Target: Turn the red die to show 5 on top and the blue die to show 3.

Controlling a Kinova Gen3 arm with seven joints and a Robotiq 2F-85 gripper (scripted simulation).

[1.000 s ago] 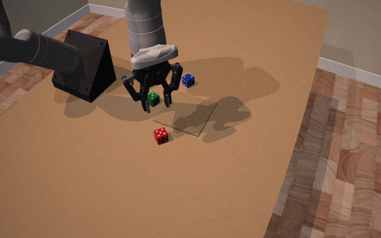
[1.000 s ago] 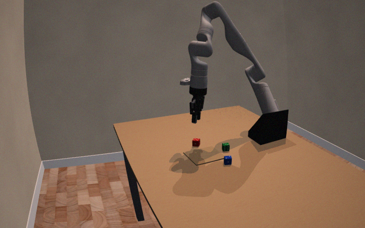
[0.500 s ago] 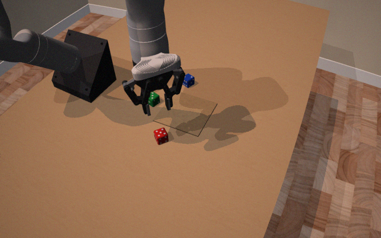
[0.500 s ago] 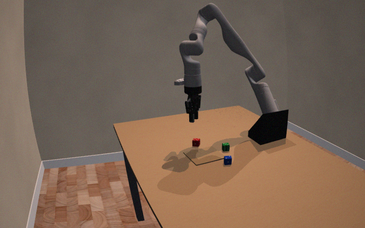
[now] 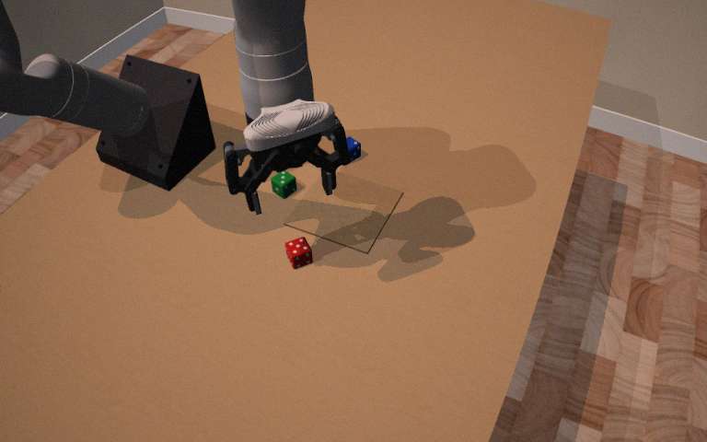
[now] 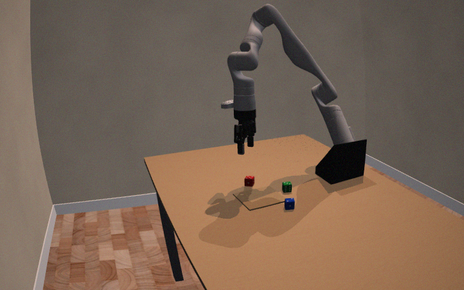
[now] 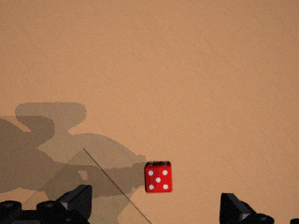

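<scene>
The red die lies on the table just outside the near left corner of the thin tan mat. In the wrist view the red die shows five pips on the face towards the camera. The green die lies beside the mat's left edge. The blue die lies by the mat's far corner. My gripper is open and empty, high above the table, pointing down over the red die. It also shows in the exterior view and in the wrist view.
The arm's black base block stands at the back left of the table. The table's right edge drops to a wooden floor. The mat's edge shows as a thin line left of the red die.
</scene>
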